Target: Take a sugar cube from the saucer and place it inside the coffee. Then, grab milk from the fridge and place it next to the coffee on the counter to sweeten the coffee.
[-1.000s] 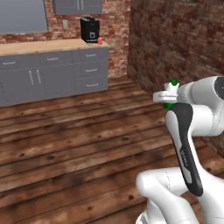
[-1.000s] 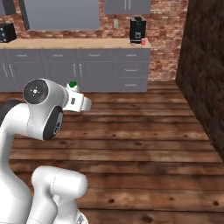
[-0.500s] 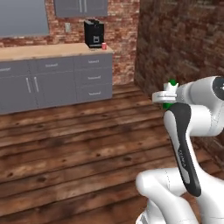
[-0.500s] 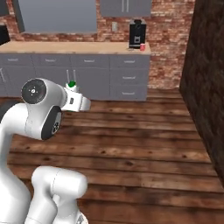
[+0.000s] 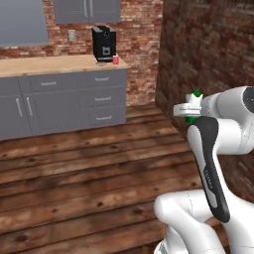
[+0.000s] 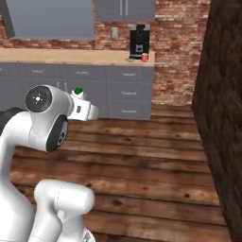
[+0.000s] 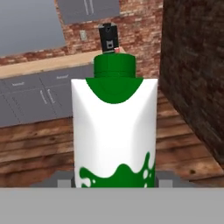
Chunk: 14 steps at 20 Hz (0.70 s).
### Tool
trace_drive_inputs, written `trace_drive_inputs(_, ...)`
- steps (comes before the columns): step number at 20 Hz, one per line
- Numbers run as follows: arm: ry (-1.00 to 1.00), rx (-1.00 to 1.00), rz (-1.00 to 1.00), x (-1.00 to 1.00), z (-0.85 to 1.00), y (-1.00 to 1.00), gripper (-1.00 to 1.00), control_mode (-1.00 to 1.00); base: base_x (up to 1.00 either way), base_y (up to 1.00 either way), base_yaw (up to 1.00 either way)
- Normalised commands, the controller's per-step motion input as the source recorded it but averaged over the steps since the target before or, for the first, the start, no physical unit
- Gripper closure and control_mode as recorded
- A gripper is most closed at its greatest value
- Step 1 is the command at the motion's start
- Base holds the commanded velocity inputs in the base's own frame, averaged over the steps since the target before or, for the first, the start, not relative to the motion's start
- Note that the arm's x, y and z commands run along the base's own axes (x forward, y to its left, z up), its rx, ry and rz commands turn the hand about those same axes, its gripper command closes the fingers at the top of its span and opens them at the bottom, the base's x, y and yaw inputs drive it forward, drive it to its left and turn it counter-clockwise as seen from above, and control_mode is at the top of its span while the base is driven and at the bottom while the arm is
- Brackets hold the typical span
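While gripped in the claw (image 7: 113, 181), milk carton (image 7: 114, 127) standing upright, white with a green cap and green splash marks along its base, seen close up from the hand camera. Claw shut tight on both sides of the carton, grey finger pads (image 7: 59, 180) just showing at its lower corners. Held in mid-air over the dark plank floor (image 5: 84, 173), well apart from the table (image 5: 54, 64).

From the left base camera, green cap of the carton (image 5: 194, 99) peeking above the white arm's wrist at the right of the picture, in front of a dark brick wall (image 5: 208, 59). From the right base camera, same green cap (image 6: 78, 91) poking up beside the arm's big round joint at the left.

Far across the room, light wood table top (image 6: 71, 56) on grey drawer fronts (image 6: 127, 87) with silver handles, set against a red brick wall. On its right end, black coffee machine (image 5: 103, 43) and, just beside it, small red mug (image 5: 115, 59), too small to tell what is inside. Same mug (image 6: 144, 57) at the machine's foot in the right base picture, with something small and dark just left of it, too blurred to name. Grey wall cupboards (image 6: 125, 9) hanging above the machine.
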Motion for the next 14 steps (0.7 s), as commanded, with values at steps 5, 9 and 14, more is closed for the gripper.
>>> trace_drive_inputs(5,0.0,0.0,0.0,0.0,0.0,0.0,1.0,1.0,1.0,-0.44,0.14)
trace_drive_inputs(9,0.0,0.0,0.0,0.0,0.0,0.0,1.0,1.0,1.0,-0.44,0.14)
trace_drive_inputs(14,0.0,0.0,0.0,0.0,0.0,0.0,1.0,1.0,1.0,-0.37,0.15)
